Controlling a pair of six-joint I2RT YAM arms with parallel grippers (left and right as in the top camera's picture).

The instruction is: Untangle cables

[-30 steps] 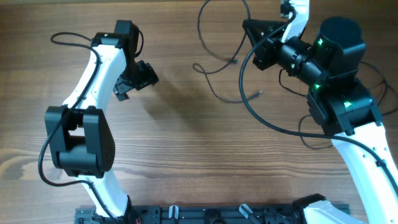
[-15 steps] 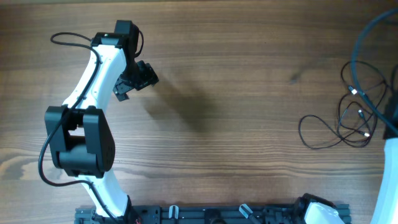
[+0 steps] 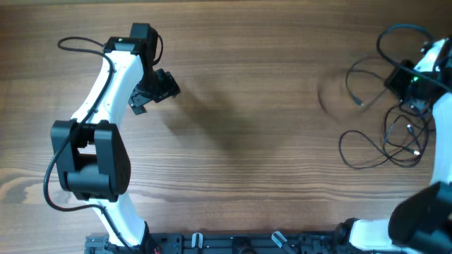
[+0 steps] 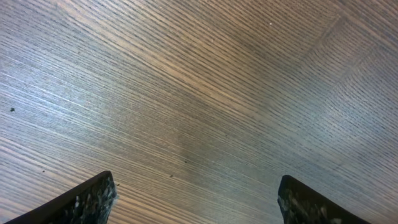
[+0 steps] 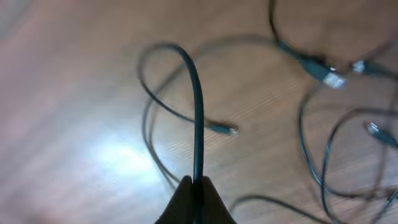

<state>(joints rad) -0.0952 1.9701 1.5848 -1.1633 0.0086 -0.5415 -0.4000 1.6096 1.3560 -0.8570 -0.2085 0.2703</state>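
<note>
The cables (image 3: 387, 147) lie in loose black loops on the wood at the far right, with silvery tips showing. My right gripper (image 3: 395, 77) sweeps fast, well above them, shut on one cable (image 5: 198, 124). That cord rises from the fingers, arcs over and ends in a small free tip (image 5: 231, 129). The other cables (image 5: 323, 70) spread to the right in the wrist view. My left gripper (image 3: 161, 87) is at the far left of the table, far from the cables. Its fingers (image 4: 93, 200) stand wide open over bare wood with nothing between them.
The wooden table (image 3: 254, 141) runs between the two arms. The left arm's white links and black base joint (image 3: 92, 159) fill the left side. A black rail (image 3: 233, 243) lies along the front edge. The right arm (image 3: 431, 212) comes in at the right edge.
The right arm has swung from the back middle of the table to the far right, still shut on the cable, which now trails blurred. The left arm has not moved.
</note>
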